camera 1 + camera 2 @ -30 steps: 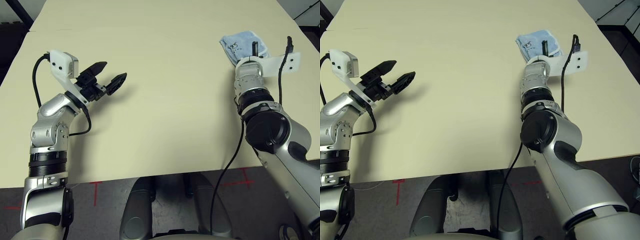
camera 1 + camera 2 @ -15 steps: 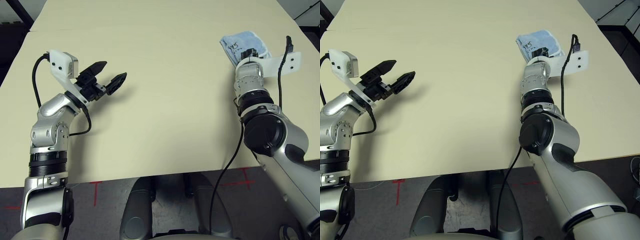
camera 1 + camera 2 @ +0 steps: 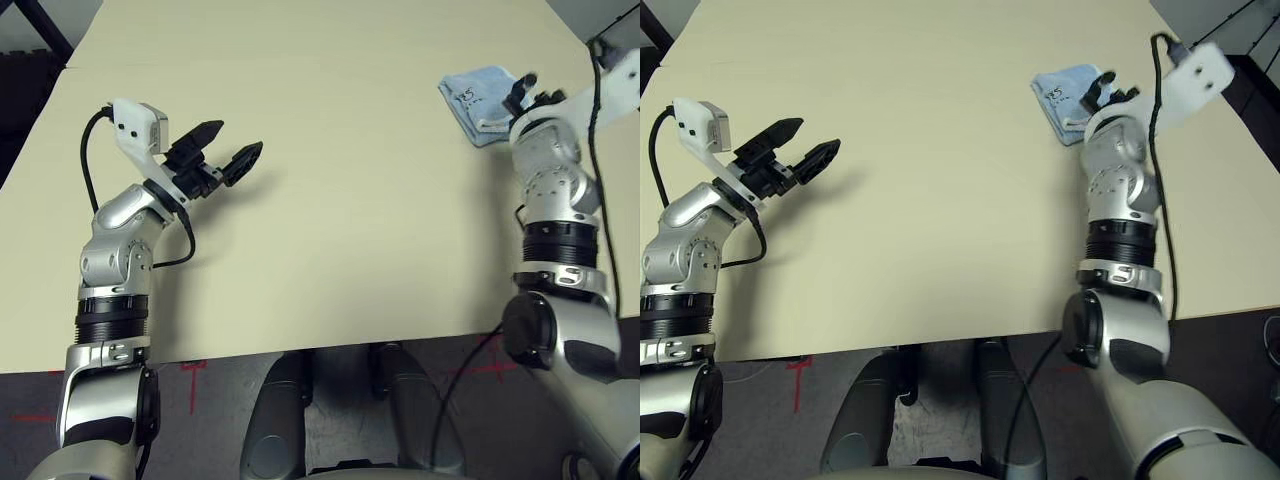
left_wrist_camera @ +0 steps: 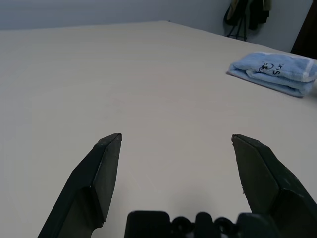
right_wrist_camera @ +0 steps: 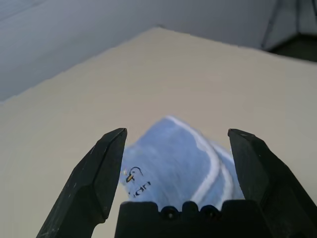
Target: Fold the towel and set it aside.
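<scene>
Folded towel (image 3: 482, 92) sits parked at the table's (image 3: 350, 180) two o'clock corner, looks set aside. Right gripper (image 5: 173, 148) hangs above it, spread wide, empty. Left gripper (image 3: 225, 160), nine o'clock, released too.

Silver forearms (image 3: 112, 262), black hand fingers (image 3: 205, 135), white wrist cameras (image 3: 140, 124), black cables (image 3: 92, 175).

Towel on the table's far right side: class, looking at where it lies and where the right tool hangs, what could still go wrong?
1. The right tool hangs open just above the folded towel; a finger could snag a layer and undo the fold.
2. The towel lies fairly near the table's right edge; a nudge might push it off.
</scene>
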